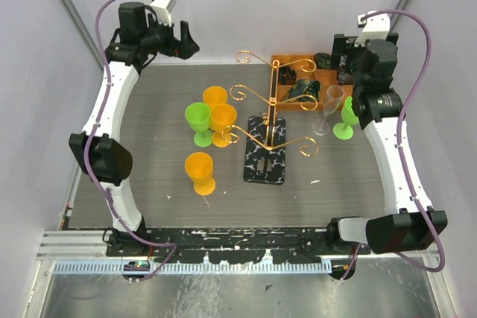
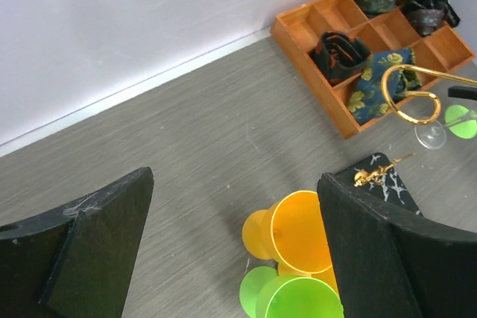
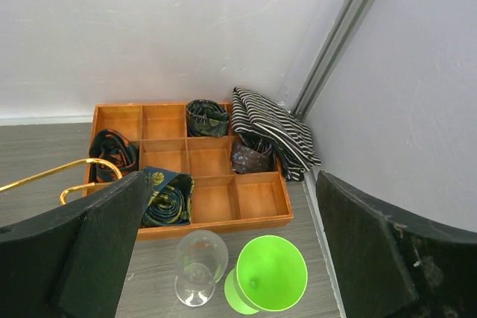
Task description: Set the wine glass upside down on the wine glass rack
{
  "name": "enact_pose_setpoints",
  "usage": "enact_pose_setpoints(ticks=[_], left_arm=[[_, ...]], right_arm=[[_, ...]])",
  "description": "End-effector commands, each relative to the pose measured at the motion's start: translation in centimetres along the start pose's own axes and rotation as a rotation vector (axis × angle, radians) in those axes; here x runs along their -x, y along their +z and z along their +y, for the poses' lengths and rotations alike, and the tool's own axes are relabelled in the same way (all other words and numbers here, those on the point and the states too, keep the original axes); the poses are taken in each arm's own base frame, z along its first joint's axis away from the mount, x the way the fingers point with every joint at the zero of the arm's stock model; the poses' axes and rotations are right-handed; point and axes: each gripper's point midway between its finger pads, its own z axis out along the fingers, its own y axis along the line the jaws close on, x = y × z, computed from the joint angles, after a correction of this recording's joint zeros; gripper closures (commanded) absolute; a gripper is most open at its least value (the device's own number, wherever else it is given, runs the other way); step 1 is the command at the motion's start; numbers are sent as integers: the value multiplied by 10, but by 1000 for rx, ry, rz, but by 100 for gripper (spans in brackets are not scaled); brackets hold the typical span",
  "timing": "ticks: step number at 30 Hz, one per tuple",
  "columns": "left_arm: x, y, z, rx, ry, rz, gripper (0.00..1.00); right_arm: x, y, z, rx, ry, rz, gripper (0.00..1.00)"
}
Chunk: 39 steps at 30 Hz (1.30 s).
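Note:
A clear wine glass (image 1: pixel 329 109) stands upright on the table right of the gold wire rack (image 1: pixel 270 99), whose black-and-white marbled base (image 1: pixel 264 159) sits mid-table. The glass also shows in the right wrist view (image 3: pixel 198 266), below and between the open fingers, next to a green goblet (image 3: pixel 268 275). My right gripper (image 3: pixel 227 258) is open and empty, raised above both. My left gripper (image 2: pixel 231 251) is open and empty, high at the back left. A gold scroll arm (image 2: pixel 406 94) and the clear glass (image 2: pixel 431 132) show in the left wrist view.
An orange compartment tray (image 1: pixel 277 93) with rolled ties and striped cloth sits at the back right. Orange goblets (image 1: pixel 200 172) (image 1: pixel 222 121) and a green goblet (image 1: pixel 198 121) stand left of the rack. Another green goblet (image 1: pixel 347 115) stands by the right arm.

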Motion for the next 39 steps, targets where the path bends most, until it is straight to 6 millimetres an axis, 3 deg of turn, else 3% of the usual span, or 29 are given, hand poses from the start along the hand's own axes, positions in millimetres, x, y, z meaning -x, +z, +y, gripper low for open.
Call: enact_pose_setpoints(ticks=[1,6,14,17,22,26,32,39], left_arm=[[-33,14,-23,-148,-54,147,2],[-58,26,-35,-182,-24,216,2],[-109,15,-41,-164,-6,381,0],[-123,16,-38,-149,-16,420,5],[-133,20,-36,-134,-22,459,26],[-136,25,-38,-144,-27,467,37],[-145,37,-44,-157,-16,486,42],[-152,47,-35,-91,29,503,48]], right_arm=[[29,-4,2,22,34,-25,0],[26,-10,9,66,46,-6,0],[9,-10,7,46,56,38,0],[7,-7,9,47,61,40,0],[6,-4,12,52,70,43,1],[5,-3,12,53,74,44,1],[3,-5,11,49,71,45,1],[0,-6,6,18,70,52,1]])
